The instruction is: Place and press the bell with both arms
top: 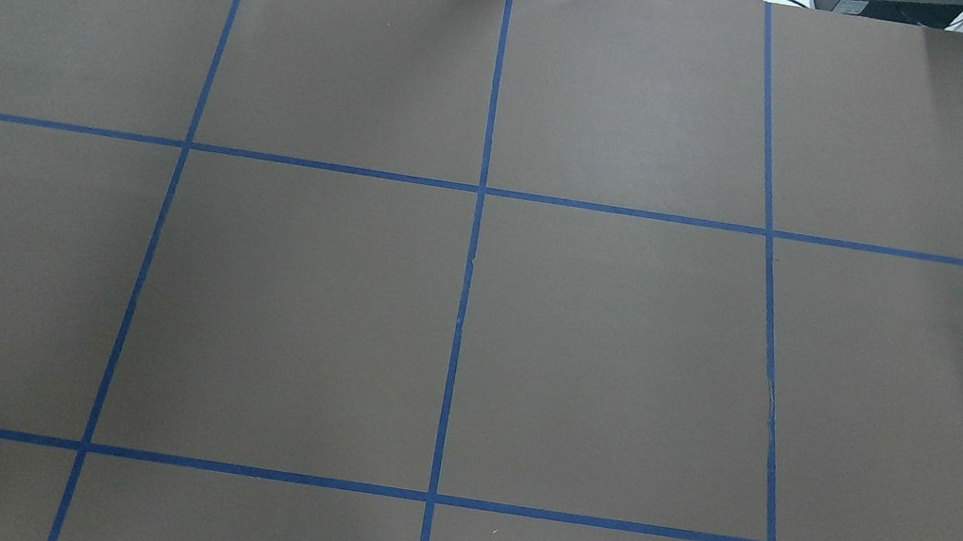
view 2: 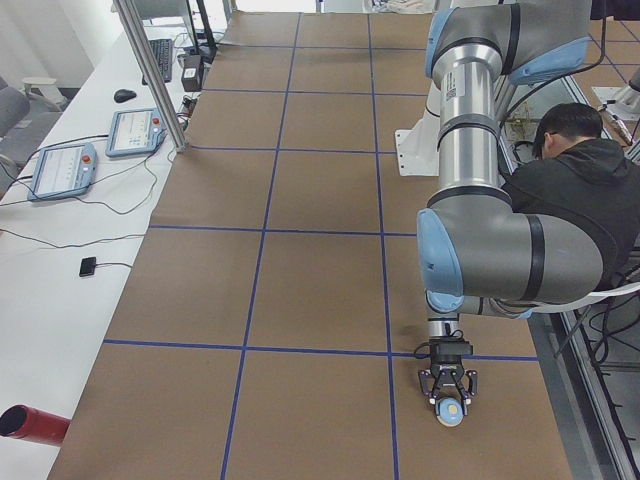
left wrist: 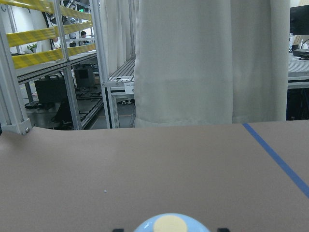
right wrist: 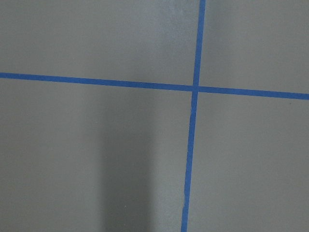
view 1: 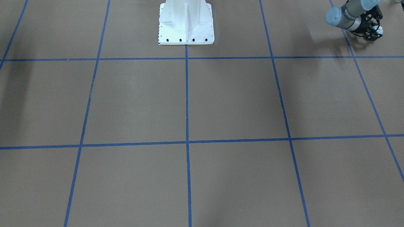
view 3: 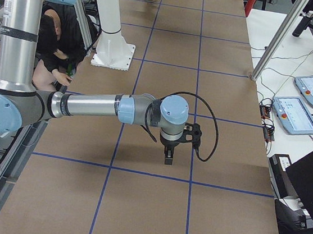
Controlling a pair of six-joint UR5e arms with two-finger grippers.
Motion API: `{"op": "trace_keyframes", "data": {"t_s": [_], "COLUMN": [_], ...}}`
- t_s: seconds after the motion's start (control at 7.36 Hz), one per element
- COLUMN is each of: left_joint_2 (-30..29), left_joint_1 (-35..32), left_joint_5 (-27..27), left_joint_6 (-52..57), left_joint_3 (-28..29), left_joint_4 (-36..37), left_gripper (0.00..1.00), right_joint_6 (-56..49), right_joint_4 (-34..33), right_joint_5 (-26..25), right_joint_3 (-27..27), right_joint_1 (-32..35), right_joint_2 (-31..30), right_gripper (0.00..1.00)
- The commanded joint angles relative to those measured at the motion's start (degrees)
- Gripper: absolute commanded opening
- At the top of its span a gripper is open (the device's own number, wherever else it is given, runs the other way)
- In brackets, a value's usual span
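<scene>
The bell point(view 1: 377, 30) has a light blue dome and a cream button. It sits between the fingers of my left gripper point(view 1: 375, 33), low over the brown table at the far left end near the robot's side. The exterior left view shows the left gripper point(view 2: 450, 399) pointing nearly level, with the bell point(view 2: 451, 410) at its tips. In the left wrist view the bell's top point(left wrist: 170, 224) shows at the bottom edge. My right gripper point(view 3: 168, 157) shows only in the exterior right view, pointing down over the table near a blue line; I cannot tell whether it is open or shut.
The white pedestal base point(view 1: 186, 31) stands at the robot's edge of the table. Blue tape lines point(top: 462, 306) divide the brown mat. A person in black point(view 2: 575, 190) sits beside the table. Teach pendants point(view 2: 60, 165) and a red cylinder point(view 2: 30, 423) lie on the white bench.
</scene>
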Motion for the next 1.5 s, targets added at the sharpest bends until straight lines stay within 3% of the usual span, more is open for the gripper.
{"op": "trace_keyframes", "data": {"t_s": [0.0, 0.27, 0.54, 0.68, 0.95, 1.09, 1.22, 1.36], "left_joint_2": [6.3, 9.9, 10.1, 9.5, 8.4, 4.7, -4.0, -17.2], "left_joint_1": [0.3, -0.1, -0.8, -2.5, -10.0, -14.7, -21.9, -28.3], "left_joint_5": [-0.1, -1.0, -5.7, -6.6, -5.6, -1.7, -1.2, 2.3], "left_joint_6": [4.5, 10.9, 17.3, 21.9, 35.4, 41.5, 49.5, 58.0], "left_joint_3": [-9.3, -19.6, -27.5, -30.3, -34.5, -35.5, -36.6, -36.1], "left_joint_4": [0.2, 0.5, 3.9, 7.9, 8.4, 9.0, 14.7, 27.2], "left_gripper": [0.00, 0.00, 0.00, 0.00, 0.00, 0.00, 0.00, 0.00], "right_joint_6": [0.0, 0.0, 0.0, 0.0, 0.0, 0.0, 0.0, 0.0], "right_joint_4": [0.0, 0.0, -0.1, -0.1, -0.2, -0.2, -0.2, -0.2], "right_joint_5": [0.2, 0.2, 0.1, 0.1, 0.2, 0.3, 0.3, 0.3], "right_joint_3": [0.4, 0.7, 0.7, 0.6, 0.6, 0.6, 0.6, 0.6], "right_joint_1": [0.1, 0.0, 0.0, 0.0, -0.2, -0.1, -0.2, -0.3], "right_joint_2": [0.1, 0.2, 0.6, 0.9, 0.9, 0.9, 0.9, 1.2], "right_gripper": [1.00, 1.00, 1.00, 1.00, 1.00, 1.00, 1.00, 1.00]}}
